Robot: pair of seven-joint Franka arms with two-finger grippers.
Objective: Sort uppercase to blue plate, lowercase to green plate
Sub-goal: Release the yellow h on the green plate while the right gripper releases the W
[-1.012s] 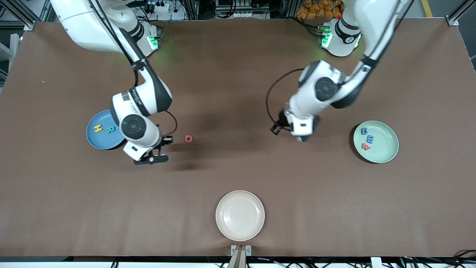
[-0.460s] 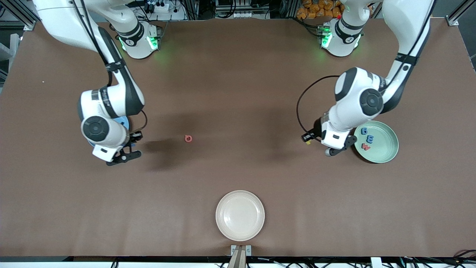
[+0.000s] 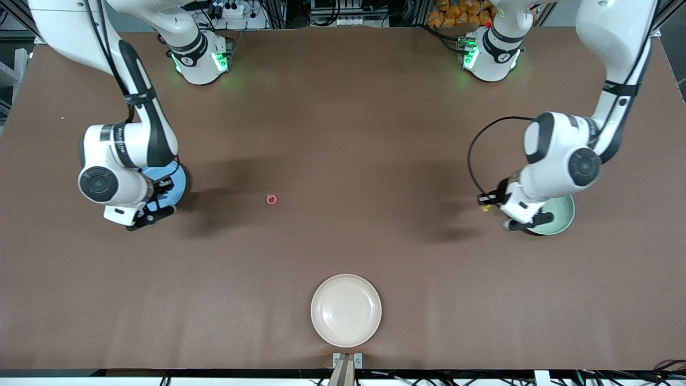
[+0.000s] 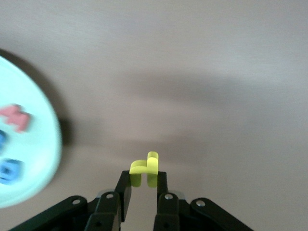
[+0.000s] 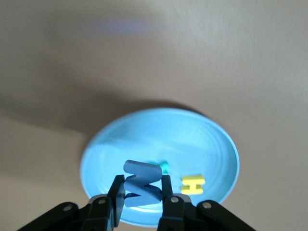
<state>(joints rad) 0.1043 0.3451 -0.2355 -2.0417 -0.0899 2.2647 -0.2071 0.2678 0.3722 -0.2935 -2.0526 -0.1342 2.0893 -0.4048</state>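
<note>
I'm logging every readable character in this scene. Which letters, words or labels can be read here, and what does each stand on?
"H": yellow foam letter lying in the blue plate.
"N": blue foam letter held in the right gripper over that plate.
"h": yellow foam letter, gripped by the left gripper.
Red ring-shaped letter on the table: too small to read.
Print on the right arm's wrist: too small to read.

right gripper (image 5: pixel 140 192) now over blue plate (image 5: pixel 202 139)

From the front, each arm's wrist covers most of the blue plate (image 3: pixel 179 185) and green plate (image 3: pixel 563 217), hiding the letters in them.
</note>
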